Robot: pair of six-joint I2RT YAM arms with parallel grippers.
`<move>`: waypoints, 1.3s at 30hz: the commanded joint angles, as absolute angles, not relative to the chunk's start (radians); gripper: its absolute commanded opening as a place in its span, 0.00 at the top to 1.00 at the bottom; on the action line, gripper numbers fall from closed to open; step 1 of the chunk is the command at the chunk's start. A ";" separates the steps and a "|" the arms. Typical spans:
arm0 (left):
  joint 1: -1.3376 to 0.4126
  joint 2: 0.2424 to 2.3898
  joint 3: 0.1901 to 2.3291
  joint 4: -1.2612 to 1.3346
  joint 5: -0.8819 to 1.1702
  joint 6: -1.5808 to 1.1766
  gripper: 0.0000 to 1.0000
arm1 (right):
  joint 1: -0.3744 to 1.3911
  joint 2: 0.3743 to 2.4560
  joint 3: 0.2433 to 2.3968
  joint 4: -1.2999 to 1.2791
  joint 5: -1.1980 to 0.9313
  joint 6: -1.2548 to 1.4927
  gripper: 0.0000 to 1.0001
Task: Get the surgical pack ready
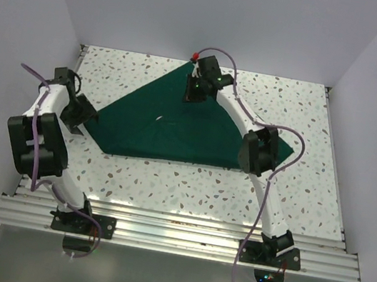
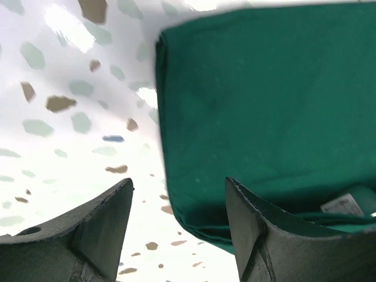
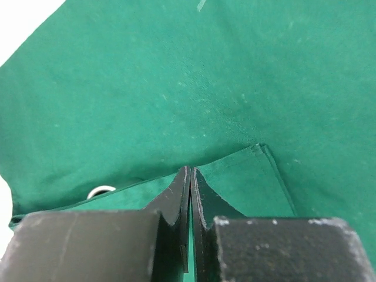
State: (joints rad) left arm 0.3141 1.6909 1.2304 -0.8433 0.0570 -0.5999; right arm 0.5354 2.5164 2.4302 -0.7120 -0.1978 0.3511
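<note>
Our right gripper (image 3: 189, 170) hovers, shut and empty, over the green drape (image 1: 177, 124), which lies flat on the table (image 1: 236, 200). Our left gripper (image 2: 179, 188) sits, fingers apart, beside its left corner.

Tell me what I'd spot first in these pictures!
A big dark green cloth lies spread like a triangle in the middle of the speckled table. The right gripper is shut, holding nothing, above the cloth near its far corner. The left gripper stands open at the cloth's left corner.
</note>
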 commanded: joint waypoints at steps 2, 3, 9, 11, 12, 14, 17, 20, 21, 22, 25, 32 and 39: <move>0.365 1.729 1.276 -0.756 0.081 -0.494 0.33 | 0.532 2.537 2.444 -0.678 -0.256 0.379 1.00; 0.371 1.730 1.269 -0.743 0.089 -0.477 0.32 | 0.534 2.533 2.445 -0.677 -0.262 0.390 1.00; 0.422 1.775 1.259 -0.703 0.133 -0.451 0.33 | 0.546 2.473 2.473 -0.667 -0.285 0.460 1.00; 0.436 1.798 1.261 -0.689 0.149 -0.446 0.33 | 0.551 2.433 2.454 -0.660 -0.317 0.488 1.00; 0.442 1.805 1.262 -0.684 0.149 -0.440 0.33 | 0.561 2.421 2.442 -0.654 -0.340 0.518 1.00; 0.452 1.836 1.266 -0.661 0.178 -0.433 0.33 | 0.581 2.396 2.393 -0.635 -0.408 0.555 1.00; 0.457 1.884 1.295 -0.649 0.207 -0.420 0.35 | 0.640 2.372 2.362 -0.666 -0.446 0.545 1.00; 0.459 1.916 1.330 -0.638 0.192 -0.408 0.37 | 0.715 2.358 2.362 -0.710 -0.445 0.512 1.00; 0.459 1.928 1.365 -0.646 0.184 -0.402 0.37 | 0.745 2.352 2.361 -0.718 -0.445 0.508 1.00; 0.460 1.956 1.385 -0.661 0.170 -0.397 0.38 | 0.758 2.339 2.344 -0.722 -0.443 0.503 1.00; 0.465 2.009 1.451 -0.679 0.164 -0.388 0.42 | 0.804 2.310 2.293 -0.718 -0.426 0.500 1.00; 0.463 2.056 1.448 -0.646 0.241 -0.411 0.51 | 0.865 2.275 2.184 -0.736 -0.321 0.489 1.00; 0.465 2.013 1.381 -0.612 0.296 -0.426 0.53 | 0.874 2.332 2.198 -0.755 -0.299 0.509 1.00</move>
State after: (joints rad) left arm 0.4583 2.0281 1.4273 -0.6411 0.2569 -0.4263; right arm 0.8734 2.3474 2.1735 -0.7414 -0.3271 0.5049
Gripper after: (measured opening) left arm 0.459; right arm 0.010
